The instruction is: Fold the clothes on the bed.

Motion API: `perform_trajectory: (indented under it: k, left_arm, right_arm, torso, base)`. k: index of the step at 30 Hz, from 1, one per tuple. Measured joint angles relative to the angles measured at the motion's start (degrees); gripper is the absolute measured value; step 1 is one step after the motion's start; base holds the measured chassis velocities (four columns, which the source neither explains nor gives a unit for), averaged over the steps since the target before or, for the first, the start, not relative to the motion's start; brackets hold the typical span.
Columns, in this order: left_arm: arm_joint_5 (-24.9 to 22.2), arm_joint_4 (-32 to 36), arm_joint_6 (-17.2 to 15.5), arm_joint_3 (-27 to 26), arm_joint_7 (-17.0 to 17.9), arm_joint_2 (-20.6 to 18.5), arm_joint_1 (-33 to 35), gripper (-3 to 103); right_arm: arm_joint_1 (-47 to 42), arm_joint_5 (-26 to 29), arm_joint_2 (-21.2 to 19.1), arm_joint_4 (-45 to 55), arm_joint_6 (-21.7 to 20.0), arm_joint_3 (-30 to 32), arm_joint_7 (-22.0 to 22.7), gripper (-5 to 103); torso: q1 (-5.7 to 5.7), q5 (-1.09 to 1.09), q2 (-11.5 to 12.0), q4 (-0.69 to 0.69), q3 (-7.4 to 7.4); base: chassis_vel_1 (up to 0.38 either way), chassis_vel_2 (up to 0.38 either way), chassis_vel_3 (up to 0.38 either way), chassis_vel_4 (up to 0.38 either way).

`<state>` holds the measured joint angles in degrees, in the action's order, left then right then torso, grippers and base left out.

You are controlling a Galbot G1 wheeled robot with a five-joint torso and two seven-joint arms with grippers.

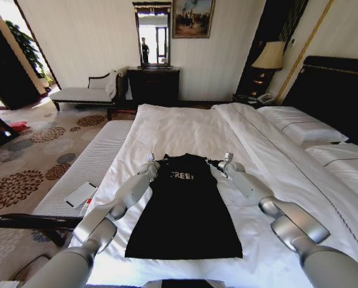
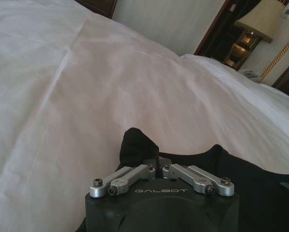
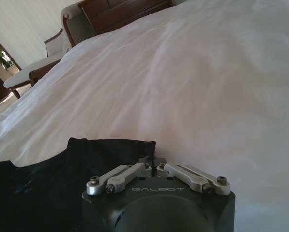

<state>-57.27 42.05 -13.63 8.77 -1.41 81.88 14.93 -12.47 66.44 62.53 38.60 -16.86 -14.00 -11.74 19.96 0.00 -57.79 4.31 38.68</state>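
The clothes (image 1: pixel 184 210), a black T-shirt with white chest lettering, lie as a long narrow shape on the bed (image 1: pixel 184 129), collar end away from me. My left gripper (image 1: pixel 155 162) sits at the shirt's far left corner and my right gripper (image 1: pixel 218 162) at its far right corner. In the left wrist view the left gripper (image 2: pixel 158 167) is shut, with a peak of the black fabric (image 2: pixel 137 145) pinched at its tips. The right gripper (image 3: pixel 152 165) is likewise shut on an edge of the black cloth (image 3: pixel 110 147) in the right wrist view.
White pillows (image 1: pixel 301 129) and the dark headboard (image 1: pixel 337 90) lie to the right. A pale bench (image 1: pixel 86 174) with a white card runs along the bed's left side. A chaise (image 1: pixel 86 93), a dark dresser (image 1: pixel 155 84) and a lamp (image 1: pixel 268 57) stand by the far wall.
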Motion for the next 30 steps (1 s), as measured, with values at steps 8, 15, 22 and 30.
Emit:
perform_trajectory:
  k: [8,15,22,30]
  left_arm:
    - [-1.12,1.80,0.22,-0.43,0.54,-2.09,-2.11,1]
    - [-1.84,3.27,-0.02,-0.02,0.94,-3.30,-3.20,1]
    - [-2.75,2.10,-0.01,0.19,0.81,-4.20,-5.77,1]
    - [-4.94,-3.52,-0.06,3.03,-0.41,-3.26,-12.42,1]
  right_arm:
    - [0.30,2.04,-2.19,2.97,0.87,0.38,1.46,0]
    - [1.46,4.54,-3.62,4.99,1.53,0.20,2.81,0]
    - [3.14,6.25,-4.55,5.38,3.01,-0.24,3.53,0]
    - [6.47,7.27,-2.90,2.41,4.53,-2.08,3.80,0]
  torso:
    - [0.00,0.00,0.00,0.00,0.00]
    - [0.00,0.00,0.00,0.00,0.00]
    - [0.00,0.00,0.00,0.01,0.00]
    - [0.00,-0.01,0.00,0.00,0.00]
  base:
    - [0.000,0.000,0.000,0.000]
    - [0.000,0.000,0.000,0.000]
    - [0.000,0.000,0.000,0.000]
    - [0.000,0.000,0.000,0.000]
